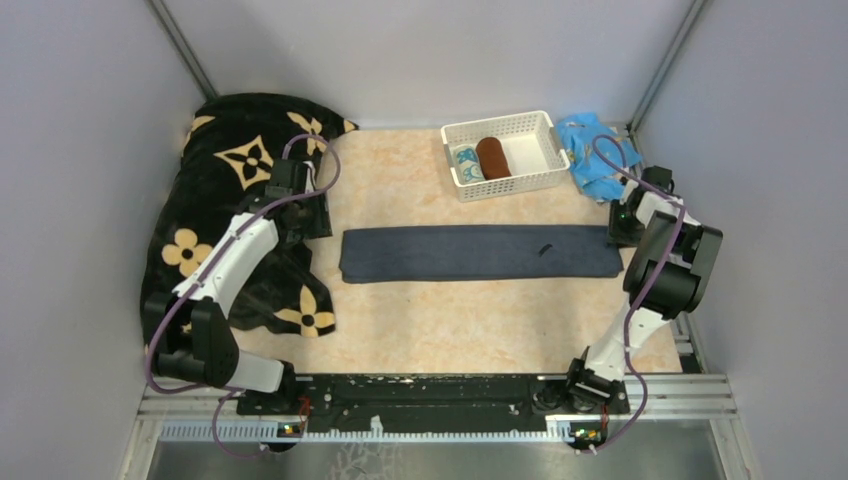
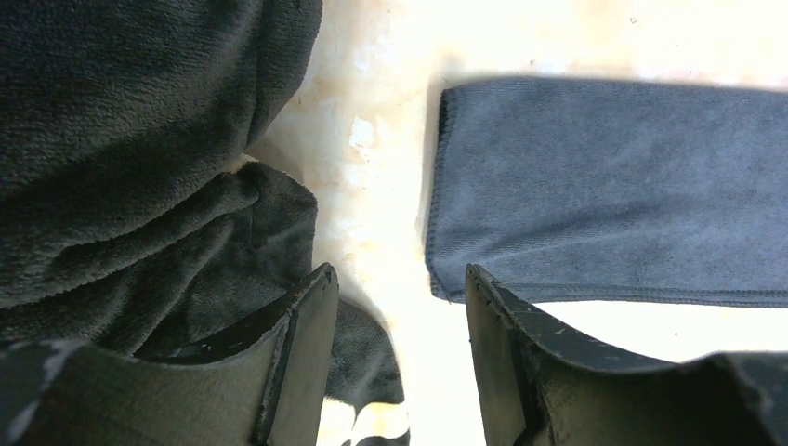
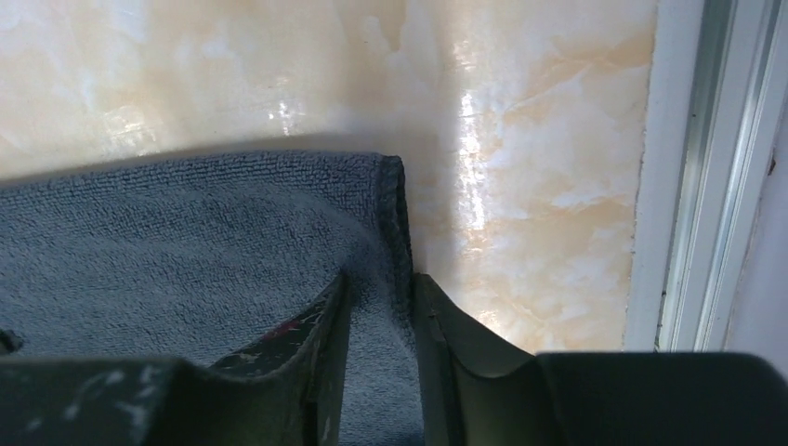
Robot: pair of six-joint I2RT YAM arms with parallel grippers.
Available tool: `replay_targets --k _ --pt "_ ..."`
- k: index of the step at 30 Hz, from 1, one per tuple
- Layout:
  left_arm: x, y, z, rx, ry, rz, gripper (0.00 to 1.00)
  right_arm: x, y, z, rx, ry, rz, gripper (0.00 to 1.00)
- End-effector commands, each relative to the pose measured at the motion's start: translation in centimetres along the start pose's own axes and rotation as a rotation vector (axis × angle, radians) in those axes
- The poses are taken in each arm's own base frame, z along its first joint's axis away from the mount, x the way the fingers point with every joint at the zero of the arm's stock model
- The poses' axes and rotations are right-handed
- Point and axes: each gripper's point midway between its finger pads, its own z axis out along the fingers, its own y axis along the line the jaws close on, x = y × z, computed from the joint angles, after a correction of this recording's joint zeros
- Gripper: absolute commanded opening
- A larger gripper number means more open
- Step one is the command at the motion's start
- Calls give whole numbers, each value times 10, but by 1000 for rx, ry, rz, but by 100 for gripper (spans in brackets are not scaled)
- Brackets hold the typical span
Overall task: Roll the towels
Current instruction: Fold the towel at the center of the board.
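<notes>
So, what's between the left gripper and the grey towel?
Only bare table, in the left wrist view; the open left gripper sits just short of the grey towel.

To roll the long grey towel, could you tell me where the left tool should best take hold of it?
Pinch the grey towel at its short left hem, coming from the left: it lies flat, that hem is free, and the open left tool sits beside it.
</notes>
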Motion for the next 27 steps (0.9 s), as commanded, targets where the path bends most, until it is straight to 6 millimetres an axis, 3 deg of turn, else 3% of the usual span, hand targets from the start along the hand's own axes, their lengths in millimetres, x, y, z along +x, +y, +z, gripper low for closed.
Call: replay_targets --k 1,4,8,13,17,20,22,27 --pt "-6 1 -5 23 -35 -9 59 88 9 32 -58 303 38 23" --pt "-7 3 -5 30 -33 -18 59 83 0 30 -3 298 36 2" --pt "-8 4 -5 35 -34 -26 59 49 -38 9 209 193 37 0" --pt "-7 1 -4 58 -29 -30 59 -1 -110 -67 669 25 105 0" --pt "-6 -2 -4 78 -23 -34 59 -32 -132 -112 815 -64 152 0" --pt "-5 -5 -2 105 -13 -41 59 -42 -116 -118 741 -94 234 0" --pt "-2 -11 -1 139 1 -44 59 -46 -88 -112 632 -101 246 0" --pt "3 -30 3 241 45 -66 58 -38 26 -97 212 -75 263 0"
